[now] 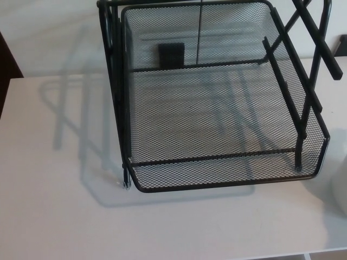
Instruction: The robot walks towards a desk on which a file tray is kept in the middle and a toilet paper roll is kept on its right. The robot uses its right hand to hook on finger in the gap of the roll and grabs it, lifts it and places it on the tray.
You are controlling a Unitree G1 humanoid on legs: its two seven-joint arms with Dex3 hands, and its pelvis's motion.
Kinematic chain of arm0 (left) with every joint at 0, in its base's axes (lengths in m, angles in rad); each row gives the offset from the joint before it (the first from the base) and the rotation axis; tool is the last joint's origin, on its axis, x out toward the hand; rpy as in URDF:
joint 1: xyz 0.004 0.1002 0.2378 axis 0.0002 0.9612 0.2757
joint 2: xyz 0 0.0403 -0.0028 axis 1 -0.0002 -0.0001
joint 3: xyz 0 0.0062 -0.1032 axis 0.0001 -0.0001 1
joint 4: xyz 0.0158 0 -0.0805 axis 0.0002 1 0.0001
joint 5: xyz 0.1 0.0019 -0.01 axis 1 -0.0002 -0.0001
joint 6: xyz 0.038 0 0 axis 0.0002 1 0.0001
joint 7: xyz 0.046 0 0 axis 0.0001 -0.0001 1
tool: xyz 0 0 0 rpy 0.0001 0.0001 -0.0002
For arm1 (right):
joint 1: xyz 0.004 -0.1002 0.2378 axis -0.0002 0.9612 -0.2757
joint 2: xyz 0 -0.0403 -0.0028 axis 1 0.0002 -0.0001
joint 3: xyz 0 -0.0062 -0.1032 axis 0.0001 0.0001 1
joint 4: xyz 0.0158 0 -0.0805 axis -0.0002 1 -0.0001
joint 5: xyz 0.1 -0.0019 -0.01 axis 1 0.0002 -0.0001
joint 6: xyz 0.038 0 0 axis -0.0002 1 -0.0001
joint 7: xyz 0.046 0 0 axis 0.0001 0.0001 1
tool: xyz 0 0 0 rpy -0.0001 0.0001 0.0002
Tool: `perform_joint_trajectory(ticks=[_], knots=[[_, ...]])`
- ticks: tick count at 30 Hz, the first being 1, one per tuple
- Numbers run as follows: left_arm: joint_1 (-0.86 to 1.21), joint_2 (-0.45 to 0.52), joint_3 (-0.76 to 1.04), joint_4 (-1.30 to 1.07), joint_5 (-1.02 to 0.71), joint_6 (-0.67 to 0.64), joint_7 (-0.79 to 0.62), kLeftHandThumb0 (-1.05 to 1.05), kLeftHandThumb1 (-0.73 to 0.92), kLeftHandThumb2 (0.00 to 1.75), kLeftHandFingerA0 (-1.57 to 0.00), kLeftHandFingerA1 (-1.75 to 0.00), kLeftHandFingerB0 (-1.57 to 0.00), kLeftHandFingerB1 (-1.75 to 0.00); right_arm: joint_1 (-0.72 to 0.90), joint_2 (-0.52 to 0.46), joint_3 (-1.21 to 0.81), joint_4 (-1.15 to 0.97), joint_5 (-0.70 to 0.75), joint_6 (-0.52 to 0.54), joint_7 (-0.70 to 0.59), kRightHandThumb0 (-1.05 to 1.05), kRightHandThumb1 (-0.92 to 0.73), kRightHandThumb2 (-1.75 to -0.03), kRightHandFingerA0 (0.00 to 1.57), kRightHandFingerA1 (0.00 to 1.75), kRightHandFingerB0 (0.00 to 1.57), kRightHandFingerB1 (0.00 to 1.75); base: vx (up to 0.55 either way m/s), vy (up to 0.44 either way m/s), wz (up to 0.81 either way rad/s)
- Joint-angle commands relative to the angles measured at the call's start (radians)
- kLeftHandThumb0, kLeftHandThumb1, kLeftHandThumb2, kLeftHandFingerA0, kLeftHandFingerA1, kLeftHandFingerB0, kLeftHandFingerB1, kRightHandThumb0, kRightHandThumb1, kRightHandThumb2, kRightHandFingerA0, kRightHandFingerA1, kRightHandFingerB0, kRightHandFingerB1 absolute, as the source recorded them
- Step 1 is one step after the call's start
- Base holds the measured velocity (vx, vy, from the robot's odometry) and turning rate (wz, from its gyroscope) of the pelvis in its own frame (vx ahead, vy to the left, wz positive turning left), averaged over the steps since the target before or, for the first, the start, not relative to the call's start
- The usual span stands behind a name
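White desk (54, 227) fills your view. The black wire-mesh file tray (217, 185) sits on it at mid-frame, its front rim toward you.

- Around: black frame bars (317, 51) rise at the tray's right side and cross at the top right corner, standing over that side wall. The tray's grey shadow (81, 141) falls on the desk to its left.
- Tray: two thin cross rods span its mesh floor. A small black block (171, 54) shows at the back wall; you cannot tell whether it sits inside or behind the mesh.
- Toilet paper roll (340, 187): only a white rounded edge, cut by the right border, on the desk just beside the tray's front right corner, outside it.
- Hands: neither one shows in your view, so their fingers and hold cannot be told, nor how the roll lies to them.
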Motion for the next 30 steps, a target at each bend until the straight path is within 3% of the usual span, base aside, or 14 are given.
perform_joint_trajectory(ticks=[1,7,8,9,10,11,17,25,26,30], knots=[[0.005,0.019,-0.002,-0.011,0.009,0.021,0.008,-0.86,0.91,1.22,0.00,-0.14,0.00,-0.09,0.068,0.001,-0.046,-0.091,-0.024,0.009,0.002,-0.60,-0.43,-0.73,0.19,0.47,0.07,0.35,0.00,0.000,0.00],[0.017,0.014,0.008,-0.030,-0.001,0.031,0.005,-0.88,0.92,1.22,0.00,-0.12,0.00,-0.07,0.157,0.026,-0.070,-0.196,-0.031,-0.001,0.010,-0.62,-0.42,-0.74,0.20,0.50,0.07,0.33,0.00,0.000,0.00],[0.017,0.018,0.001,-0.027,0.009,0.020,0.005,-0.87,0.92,1.23,0.00,-0.13,0.00,-0.08,0.174,0.029,-0.074,-0.215,-0.030,-0.003,0.015,-0.56,-0.54,-0.59,0.24,0.43,0.12,0.24,0.00,0.000,0.00],[0.007,0.022,-0.005,-0.003,0.016,0.008,0.005,-0.88,0.92,1.23,0.00,-0.13,0.00,-0.08,0.194,0.041,-0.087,-0.230,-0.015,-0.013,0.017,-0.60,-0.42,-0.73,0.20,0.49,0.08,0.33,0.00,0.000,0.00],[0.005,0.021,-0.004,0.001,0.014,0.006,0.005,-0.88,0.92,1.23,0.00,-0.12,0.00,-0.08,0.211,0.047,-0.096,-0.250,-0.010,-0.006,0.026,-0.52,-0.52,-0.58,0.23,0.42,0.11,0.24,0.00,0.000,0.00],[0.005,0.019,0.004,0.008,0.003,-0.010,-0.005,-0.85,0.91,1.22,0.00,-0.15,0.00,-0.10,0.230,0.053,-0.106,-0.279,-0.006,0.010,0.042,-0.57,-0.41,-0.72,0.17,0.48,0.07,0.33,0.00,0.000,0.00],[0.015,0.019,0.014,-0.057,-0.009,0.065,0.004,-0.86,0.92,1.23,0.00,-0.13,0.00,-0.09,0.275,0.072,-0.129,-0.326,-0.018,0.010,0.053,-0.58,-0.42,-0.71,0.18,0.47,0.08,0.35,0.00,0.000,0.00],[0.018,0.020,0.005,-0.062,0.006,0.063,0.008,-0.84,0.92,1.23,0.00,-0.15,0.00,-0.10,0.296,0.091,-0.132,-0.318,-0.014,-0.023,0.052,-0.57,-0.43,-0.70,0.17,0.48,0.08,0.35,0.00,0.000,0.00],[0.016,0.020,0.006,-0.053,0.005,0.055,0.007,-0.83,0.92,1.23,0.00,-0.15,0.00,-0.11,0.295,0.091,-0.120,-0.313,-0.020,-0.018,0.054,-0.32,-0.39,-0.92,0.02,0.50,0.00,0.49,0.00,0.000,0.00],[0.001,0.019,0.011,-0.042,0.002,0.062,0.013,-0.84,0.92,1.22,0.00,-0.13,0.00,-0.10,0.290,0.093,-0.103,-0.317,-0.028,-0.015,0.060,-0.32,-0.39,-0.93,0.03,0.51,0.00,0.49,0.00,0.000,0.00]])
